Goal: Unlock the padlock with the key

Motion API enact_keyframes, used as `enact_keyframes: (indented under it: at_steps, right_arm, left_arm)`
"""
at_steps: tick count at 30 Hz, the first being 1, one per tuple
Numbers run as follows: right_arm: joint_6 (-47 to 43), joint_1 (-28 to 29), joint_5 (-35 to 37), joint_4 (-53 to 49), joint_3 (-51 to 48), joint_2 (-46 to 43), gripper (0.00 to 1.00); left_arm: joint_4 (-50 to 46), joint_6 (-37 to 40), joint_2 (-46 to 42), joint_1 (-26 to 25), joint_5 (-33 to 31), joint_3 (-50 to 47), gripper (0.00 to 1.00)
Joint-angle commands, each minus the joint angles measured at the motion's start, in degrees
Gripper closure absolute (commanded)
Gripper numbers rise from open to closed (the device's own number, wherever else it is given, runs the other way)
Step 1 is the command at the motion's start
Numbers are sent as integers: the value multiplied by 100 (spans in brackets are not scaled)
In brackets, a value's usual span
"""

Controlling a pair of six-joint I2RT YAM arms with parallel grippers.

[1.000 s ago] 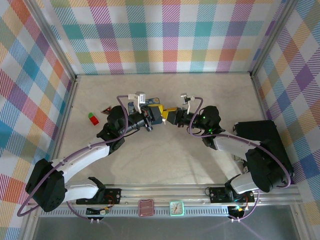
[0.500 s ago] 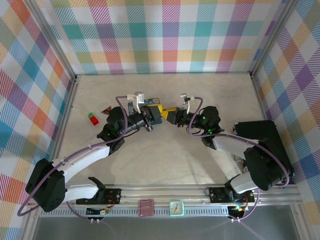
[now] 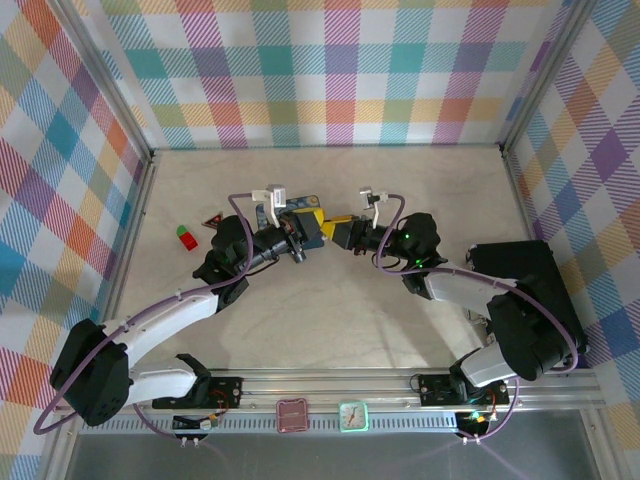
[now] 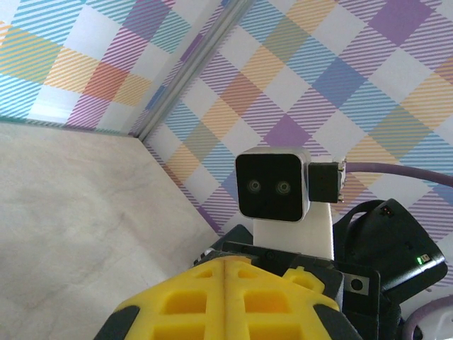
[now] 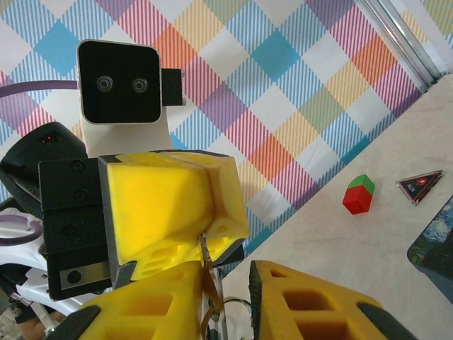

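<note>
In mid-table my left gripper and right gripper meet tip to tip above the surface. The left gripper has its yellow pads pressed together, and the key, a thin metal sliver, sticks out of their seam. The key runs down into the narrow gap of my right gripper, along its left finger. Low in that gap sit a thin metal loop and a dark bit of the padlock, mostly cut off by the frame edge.
The blue starry tin lies on the table just beyond the grippers. A red-and-green piece and a dark triangular piece lie to the left. Plaid walls close in three sides.
Both grippers have stayed nearly in place, still tip to tip. Nothing was let go or taken.
</note>
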Motion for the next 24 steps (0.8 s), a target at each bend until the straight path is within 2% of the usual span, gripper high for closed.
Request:
enact_keyframes:
  at_steps: [1, 3, 8, 10, 11, 14, 15, 16, 18, 20, 24]
  right_arm:
    - [27, 59, -108, 177, 176, 128, 79]
    - [36, 60, -104, 191, 179, 146, 83]
    - [-7, 60, -48, 159, 150, 116, 100]
    - [-158, 51, -57, -54, 169, 38, 100]
    - [-288, 43, -57, -264, 194, -41, 100]
    - [-737, 9, -121, -1026, 304, -316, 100]
    - [-928, -12, -164, -1391, 388, -423, 100]
    - [-1129, -46, -201, -1784, 471, -524, 100]
    - [-1572, -104, -441, -2625, 713, -702, 100]
    - [-1885, -162, -626, -3300, 914, -819, 100]
    - [-2203, -290, -1048, -4059, 1258, -874, 100]
  left_arm:
    - [444, -66, -203, 11, -11, -76, 100]
    - [439, -66, -216, 14, -42, -91, 100]
    - [486, -122, -251, 12, -89, -116, 100]
    - [417, -127, -303, 12, -138, -115, 97]
    - [357, -118, -328, 13, -162, -116, 85]
    - [85, -51, -457, 22, -300, -116, 22]
    - [-79, 18, -521, 29, -367, -105, 11]
    - [-233, 91, -586, 45, -397, -80, 7]
    - [-581, 226, -658, 117, -295, 3, 7]
    - [-726, 253, -649, 215, -15, 77, 12]
    - [-726, 187, -428, 294, 695, 231, 17]
